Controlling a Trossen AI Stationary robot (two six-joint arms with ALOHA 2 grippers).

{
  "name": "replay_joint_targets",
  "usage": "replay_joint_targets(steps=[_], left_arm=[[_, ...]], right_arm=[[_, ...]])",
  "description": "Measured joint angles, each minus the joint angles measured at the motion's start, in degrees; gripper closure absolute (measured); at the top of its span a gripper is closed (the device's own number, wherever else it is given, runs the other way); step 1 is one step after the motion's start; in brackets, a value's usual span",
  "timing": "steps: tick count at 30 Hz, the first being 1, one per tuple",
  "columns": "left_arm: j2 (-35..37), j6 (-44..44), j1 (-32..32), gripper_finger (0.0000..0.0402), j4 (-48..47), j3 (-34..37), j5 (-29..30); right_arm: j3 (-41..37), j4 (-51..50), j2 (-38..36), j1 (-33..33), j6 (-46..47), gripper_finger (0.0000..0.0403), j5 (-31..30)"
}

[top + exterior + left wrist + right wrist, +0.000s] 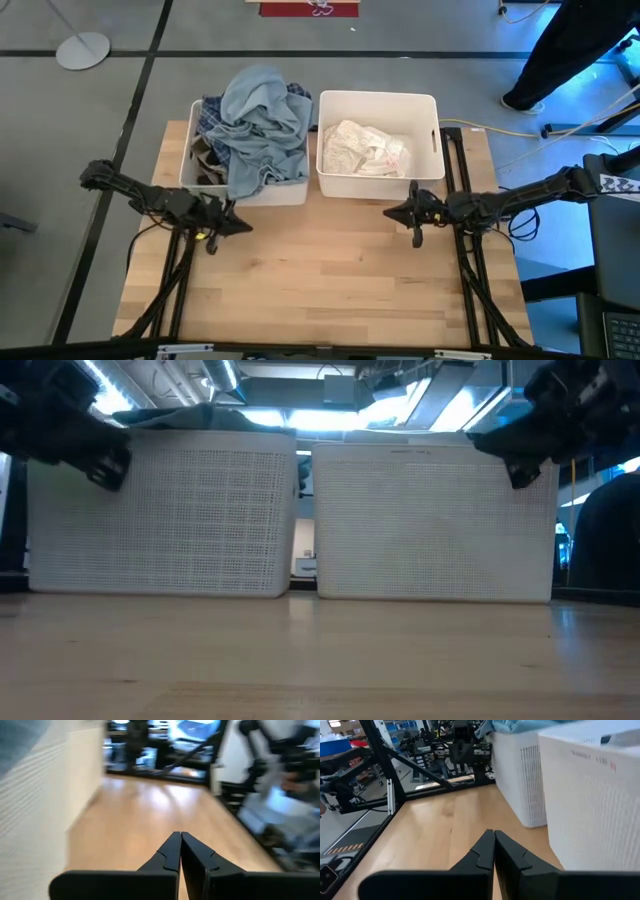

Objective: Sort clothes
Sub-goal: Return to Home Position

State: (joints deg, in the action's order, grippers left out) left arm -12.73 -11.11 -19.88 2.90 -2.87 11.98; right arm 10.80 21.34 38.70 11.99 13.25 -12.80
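The clothes are in two white bins at the table's far side. The left bin (243, 190) is heaped with dark and plaid garments topped by a light blue denim piece (262, 125) that hangs over its rim. The right bin (378, 185) holds a white, pale-patterned garment (362, 150). My left gripper (243, 226) is shut and empty, in front of the left bin's near wall. My right gripper (390, 213) is shut and empty, in front of the right bin's near right corner. Both hover above the table.
The wooden table (320, 285) lies bare in front of the bins. In the low view the bins' perforated near walls (160, 520) stand side by side with a narrow gap between them. A person's dark leg (570, 50) shows on the floor at the far right.
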Motion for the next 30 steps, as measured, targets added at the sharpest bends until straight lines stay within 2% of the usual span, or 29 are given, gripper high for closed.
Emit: replay_joint_targets(steps=[5, 8, 14, 20, 30], left_arm=[[-0.02, 0.91, 0.0, 0.04, -2.44, 0.1, 9.88], [-0.01, 0.76, 0.03, 0.04, -2.54, 0.1, 12.52], [0.37, -0.96, 0.07, 0.04, -0.23, 1.59, 12.56], [1.9, 1.16, 0.22, 0.04, 0.97, 2.31, 11.31], [3.31, 0.86, 0.15, 0.04, 0.76, 2.31, 11.46]], right_arm=[[-5.01, 5.5, -0.7, -0.11, 0.01, 0.0388, -1.56], [-7.25, 8.1, -0.62, -0.11, 0.15, 0.0388, -1.58], [-9.9, 10.97, -0.64, -0.11, 0.35, 0.0388, -1.16], [-10.11, 11.25, -1.7, -0.11, 0.15, 0.0388, 0.97], [-10.18, -0.01, -13.73, -0.11, -2.38, 0.0388, -0.32]])
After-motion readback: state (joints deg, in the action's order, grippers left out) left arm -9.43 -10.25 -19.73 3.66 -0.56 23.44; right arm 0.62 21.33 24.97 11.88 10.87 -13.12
